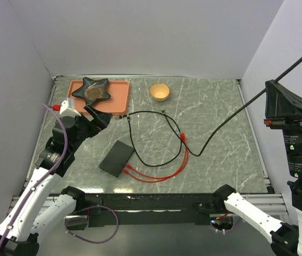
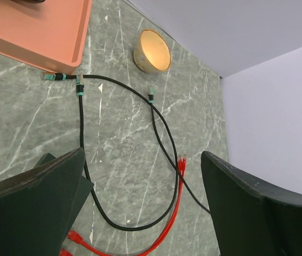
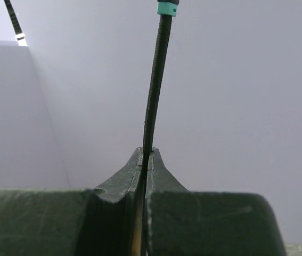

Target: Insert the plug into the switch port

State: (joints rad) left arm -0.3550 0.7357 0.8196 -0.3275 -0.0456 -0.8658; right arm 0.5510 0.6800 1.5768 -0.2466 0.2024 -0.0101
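Pinching one black cable point(image 3: 153, 106), right gripper point(image 3: 146, 156) — left gripper point(image 2: 143, 162) agape; two red cables point(image 1: 161, 175)

We find the tray point(image 1: 120, 101) in the tabletop's far-left corner, with a star-shaped dish point(image 1: 92, 89) on it. The bowl point(image 1: 160, 92) sits to its right, near the far edge. The switch box point(image 1: 116, 158) lies left of centre, toward the near edge. Two cables point(image 2: 178, 192) leave its near side and curve rightward. A looped cable point(image 2: 81, 128) lies to the right of box and tray. A long cable point(image 3: 152, 106) rises from mid-table toward the right edge, held there by the right gripper point(image 3: 145, 156).
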